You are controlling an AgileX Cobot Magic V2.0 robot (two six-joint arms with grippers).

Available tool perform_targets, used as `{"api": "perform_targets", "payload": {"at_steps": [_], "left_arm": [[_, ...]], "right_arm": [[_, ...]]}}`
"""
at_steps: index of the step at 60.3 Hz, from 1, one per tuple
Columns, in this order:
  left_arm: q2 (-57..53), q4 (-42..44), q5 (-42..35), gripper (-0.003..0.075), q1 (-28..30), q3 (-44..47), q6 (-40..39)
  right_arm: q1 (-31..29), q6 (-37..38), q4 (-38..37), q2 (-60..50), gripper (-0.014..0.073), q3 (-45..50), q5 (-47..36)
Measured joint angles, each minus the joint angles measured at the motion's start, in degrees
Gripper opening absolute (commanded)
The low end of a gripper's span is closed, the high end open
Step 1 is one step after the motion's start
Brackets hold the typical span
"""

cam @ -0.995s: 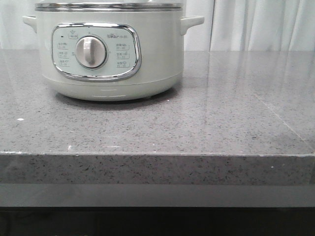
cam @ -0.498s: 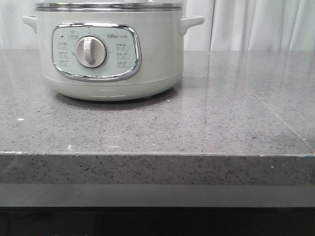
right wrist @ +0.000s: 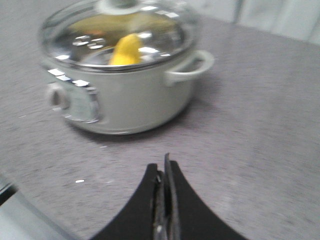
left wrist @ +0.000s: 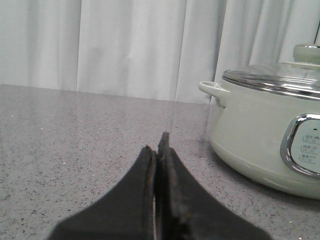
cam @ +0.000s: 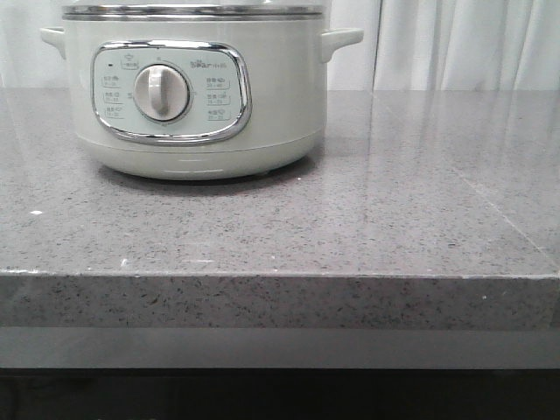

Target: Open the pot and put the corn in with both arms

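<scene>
i see the grey counter (cam: 367, 219) with the pot (cam: 192, 96) standing on it toward my left, its glass lid (right wrist: 120, 30) seated on the rim. through the glass, the right wrist view shows the corn (right wrist: 125, 50) lying inside. i judge the job essentially finished, arms clear; next calls only for parking them. my left gripper (left wrist: 158, 150) is pressed together on nothing, well apart from the pot; my right gripper (right wrist: 162, 172) likewise.
</scene>
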Motion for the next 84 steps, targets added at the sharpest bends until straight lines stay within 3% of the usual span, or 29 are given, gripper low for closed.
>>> {"api": "perform_targets", "payload": {"at_steps": [12, 24, 50, 84], "left_arm": [[0.00, 0.00, 0.00, -0.0020, 0.00, 0.00, 0.00], [0.00, 0.00, 0.00, -0.0020, 0.00, 0.00, 0.00], [0.00, 0.00, 0.00, -0.0020, 0.00, 0.00, 0.00], [0.00, 0.04, 0.00, -0.0020, 0.00, 0.00, -0.02]], "right_arm": [[-10.76, 0.00, -0.08, -13.29, -0.0120, 11.52, -6.44], [-16.10, 0.00, -0.08, -25.85, -0.0120, 23.64, -11.81], [-17.13, 0.00, -0.08, -37.89, -0.0120, 40.75, -18.55], [-17.13, 0.00, -0.08, -37.88, -0.0120, 41.79, -20.71]]}}
